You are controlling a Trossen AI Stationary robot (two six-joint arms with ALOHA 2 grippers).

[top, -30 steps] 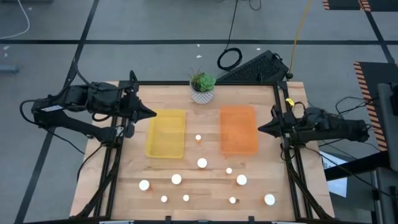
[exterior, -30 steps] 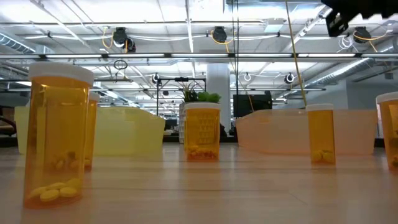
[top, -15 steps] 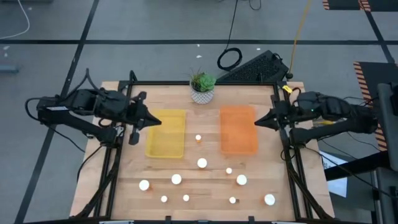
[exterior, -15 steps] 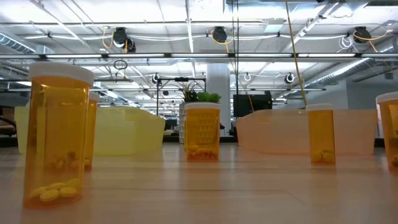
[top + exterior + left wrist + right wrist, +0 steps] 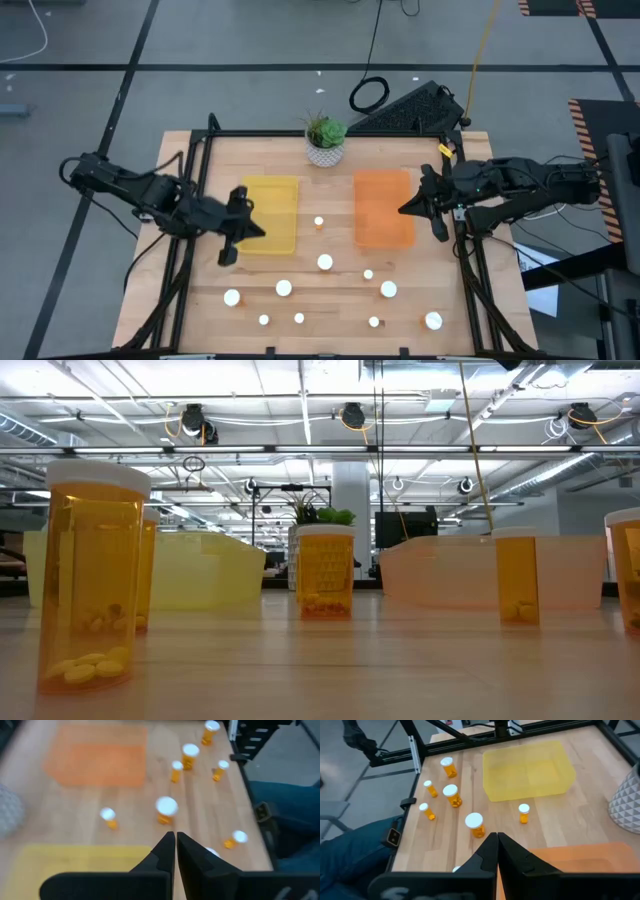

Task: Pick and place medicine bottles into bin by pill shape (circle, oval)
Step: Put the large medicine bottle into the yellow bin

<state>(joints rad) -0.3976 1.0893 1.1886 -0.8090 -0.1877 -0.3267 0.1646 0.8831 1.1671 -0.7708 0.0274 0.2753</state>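
Overhead, left gripper (image 5: 258,230) closed and empty over the yellow plastic tray (image 5: 268,214), right gripper (image 5: 403,210) closed, empty, beside the orange tray (image 5: 383,207), white-capped orange medicine bottles (image 5: 325,262) standing nearer the front edge than the yellow tray.

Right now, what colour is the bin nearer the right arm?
Orange; the orange bin shows best in the high view.

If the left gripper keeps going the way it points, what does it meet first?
Probably the large bottle straight ahead of the shut left gripper, past the yellow bin's edge; depth is uncertain.
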